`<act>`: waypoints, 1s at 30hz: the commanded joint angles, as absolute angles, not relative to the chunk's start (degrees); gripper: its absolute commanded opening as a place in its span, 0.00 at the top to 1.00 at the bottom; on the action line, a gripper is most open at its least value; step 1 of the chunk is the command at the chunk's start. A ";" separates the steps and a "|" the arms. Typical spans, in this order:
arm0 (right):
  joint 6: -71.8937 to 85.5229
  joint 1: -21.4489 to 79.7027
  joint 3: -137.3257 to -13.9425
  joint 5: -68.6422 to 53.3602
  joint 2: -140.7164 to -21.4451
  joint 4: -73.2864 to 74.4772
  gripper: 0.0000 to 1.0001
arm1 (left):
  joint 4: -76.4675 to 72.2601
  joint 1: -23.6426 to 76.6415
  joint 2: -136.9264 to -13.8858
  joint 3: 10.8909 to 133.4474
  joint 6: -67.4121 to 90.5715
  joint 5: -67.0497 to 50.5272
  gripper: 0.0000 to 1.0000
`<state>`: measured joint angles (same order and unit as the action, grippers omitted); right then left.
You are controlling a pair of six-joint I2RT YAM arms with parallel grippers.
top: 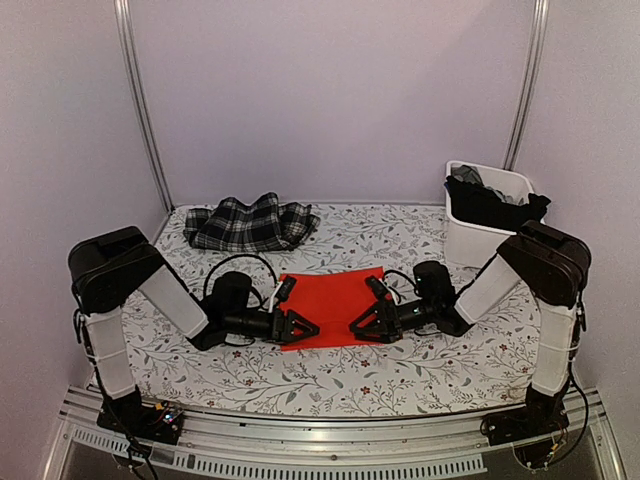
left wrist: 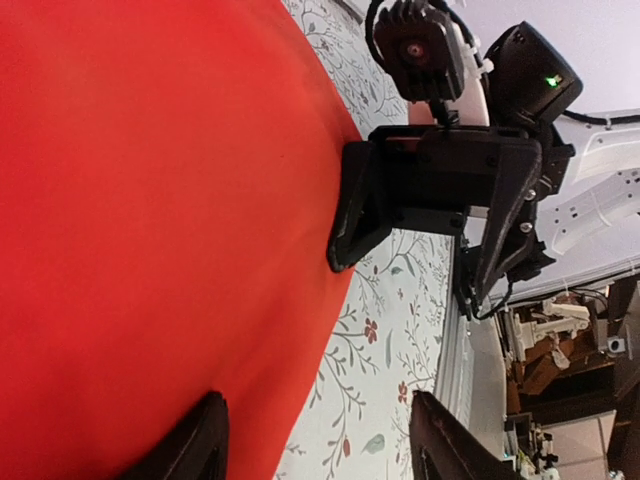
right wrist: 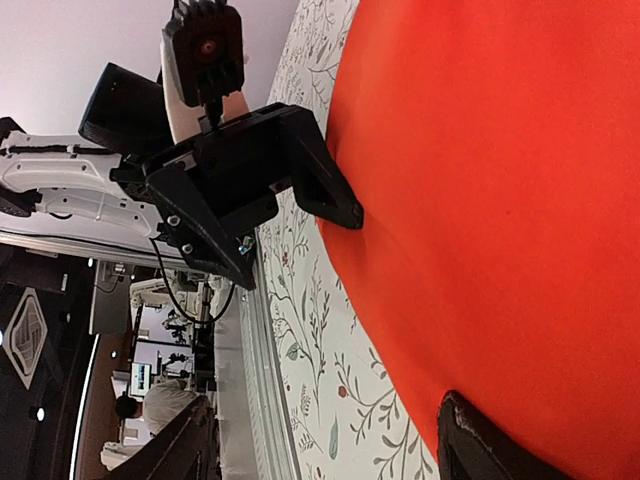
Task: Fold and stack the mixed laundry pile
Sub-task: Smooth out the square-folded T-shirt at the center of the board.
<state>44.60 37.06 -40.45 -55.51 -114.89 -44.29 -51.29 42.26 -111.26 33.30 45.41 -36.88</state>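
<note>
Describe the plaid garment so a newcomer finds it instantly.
Start at the floral tablecloth. At its far left corner lies a crumpled plaid garment. It alone is black-and-white checked; the flat orange-red cloth sits mid-table, dark clothes sit in the white bin.

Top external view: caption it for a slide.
Left gripper and right gripper, both open, at near edge of orange-red garment.
</note>
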 commanded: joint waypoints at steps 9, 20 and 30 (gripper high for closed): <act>46.25 30.70 -29.34 -54.67 -96.19 -36.19 0.27 | -33.35 36.90 -91.93 28.38 34.57 -25.56 0.36; 38.37 21.86 -27.65 -46.55 -81.32 -16.01 0.30 | -10.39 55.95 -94.01 52.43 2.91 4.70 0.34; 37.53 19.06 -24.74 -45.90 -79.45 -13.69 0.30 | -5.95 67.31 -118.16 74.00 -13.29 9.90 0.65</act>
